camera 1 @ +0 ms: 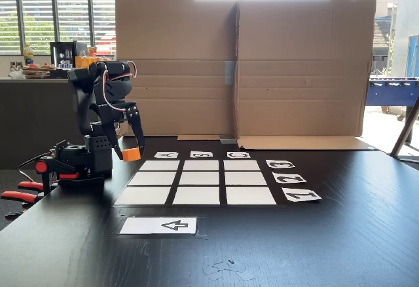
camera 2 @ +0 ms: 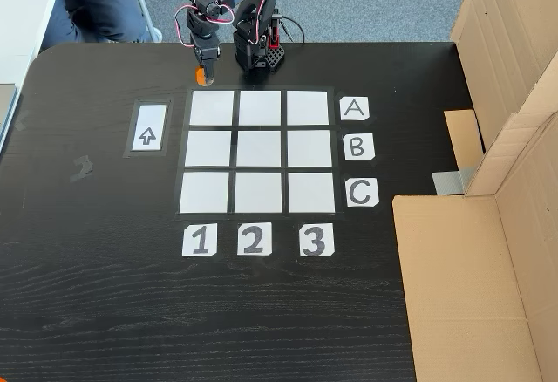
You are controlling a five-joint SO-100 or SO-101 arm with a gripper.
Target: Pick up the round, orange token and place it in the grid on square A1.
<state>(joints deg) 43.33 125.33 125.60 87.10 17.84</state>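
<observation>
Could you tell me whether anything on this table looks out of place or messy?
Mostly tidy: the grid squares lie straight, and the gripper holds the token off the board. One oddity: small scraps of what looks like clear tape lie loose on the table near its front edge, below the arrow card.

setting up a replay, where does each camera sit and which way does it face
A fixed view: low at the table's edge, facing the cardboard wall across the grid; the arm stands left, gripper holding the token.
Another fixed view: high above, looking down; the arm sits at the top.
Both show the grid, arrow card, arm and token.
</observation>
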